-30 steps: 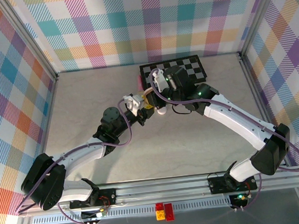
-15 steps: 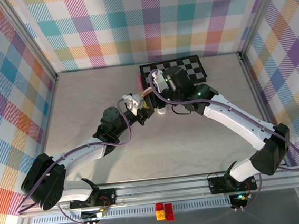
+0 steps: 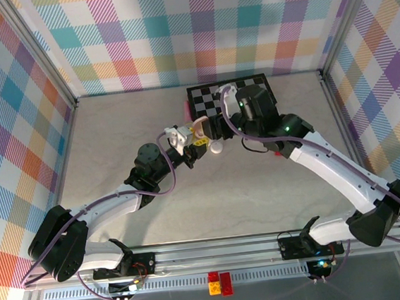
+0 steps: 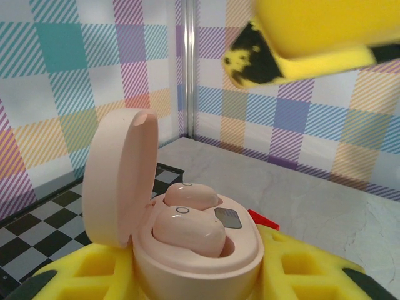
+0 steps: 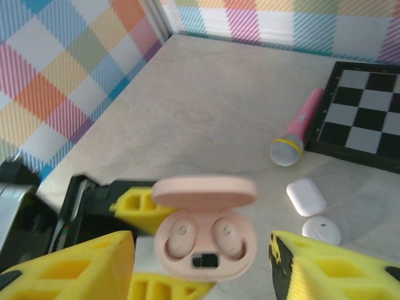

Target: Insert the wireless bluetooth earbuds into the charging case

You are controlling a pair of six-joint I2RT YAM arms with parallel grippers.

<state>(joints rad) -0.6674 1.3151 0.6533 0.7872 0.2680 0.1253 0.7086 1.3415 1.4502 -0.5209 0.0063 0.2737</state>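
Open pink charging case (image 4: 119, 181) tight in left gripper (image 4: 197, 278); right gripper (image 5: 203, 270) part open

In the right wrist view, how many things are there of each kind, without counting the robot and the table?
Pink earbuds: 2
Pink open case: 1
White cases: 2
Pink toy microphone: 1
Checkered board: 1
Total: 7

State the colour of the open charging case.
The charging case is pale pink; the right wrist view shows it best.
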